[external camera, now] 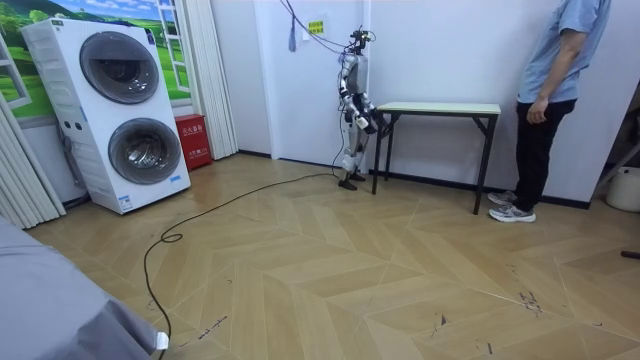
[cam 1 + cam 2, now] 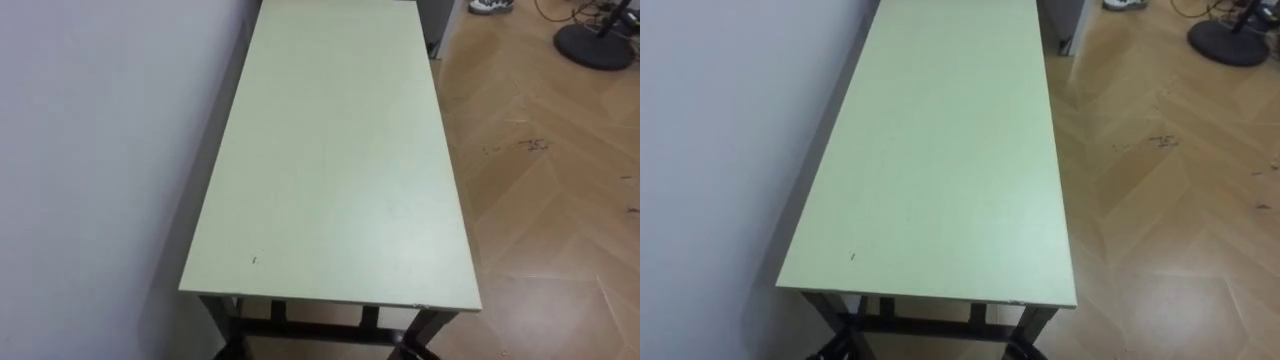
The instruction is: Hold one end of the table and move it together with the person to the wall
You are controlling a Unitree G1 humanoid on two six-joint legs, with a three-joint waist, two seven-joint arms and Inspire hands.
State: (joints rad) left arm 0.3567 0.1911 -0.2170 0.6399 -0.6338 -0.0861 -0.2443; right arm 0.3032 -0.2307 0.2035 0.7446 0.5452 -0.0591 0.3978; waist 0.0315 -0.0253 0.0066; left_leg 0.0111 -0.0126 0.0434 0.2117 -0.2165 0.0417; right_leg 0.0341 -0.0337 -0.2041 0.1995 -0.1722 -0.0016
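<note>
A long table (image 2: 340,150) with a pale green top and a dark frame stretches away from me along the white wall on my left. In the room view I stand at the end of the table (image 1: 440,108) on the room view's left, facing it. My right hand (image 1: 372,124) is low at that end, just under the top. Under the near edge, dark parts of my left hand (image 2: 230,350) and right hand (image 2: 410,351) show, mostly hidden by the top. A person (image 1: 550,90) stands at the far end with arms down, not touching the table.
The white wall (image 2: 100,150) runs close along the table's left side. Wooden floor (image 2: 540,200) lies open on the right. A round black stand base (image 2: 597,45) sits far right. Stacked washing machines (image 1: 120,110) stand at the room view's left, and a grey bin (image 1: 622,188) at its right.
</note>
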